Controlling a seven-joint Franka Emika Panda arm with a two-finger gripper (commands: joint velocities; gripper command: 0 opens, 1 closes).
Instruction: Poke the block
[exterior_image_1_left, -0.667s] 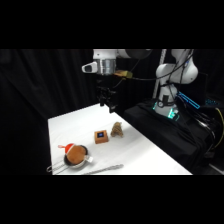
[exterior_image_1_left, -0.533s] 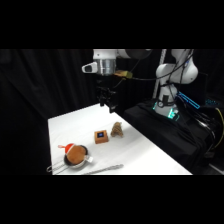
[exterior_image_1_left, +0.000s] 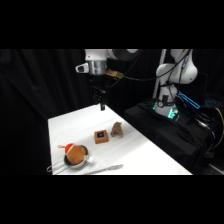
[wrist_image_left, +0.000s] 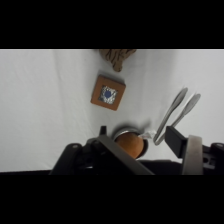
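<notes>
The gripper (exterior_image_1_left: 101, 105) hangs high above the table's (exterior_image_1_left: 145, 157) far edge, well apart from everything on it; it is open. The block (exterior_image_1_left: 102, 136) lies flat near the table's middle, its blue mark up, nothing touching it. A tan lump (exterior_image_1_left: 117, 130) sits just beside it. Nearer the front edge, a plush toy (exterior_image_1_left: 75, 154) rests in a bowl (exterior_image_1_left: 87, 160), with tongs (exterior_image_1_left: 102, 169) lying close by. In the wrist view the block (wrist_image_left: 108, 92) lies between the lump (wrist_image_left: 117, 56) and the toy (wrist_image_left: 131, 143).

arm (exterior_image_1_left: 172, 75): white, rounded | hand (exterior_image_1_left: 101, 103): black linkage, dark fingers | teal light near base
</notes>
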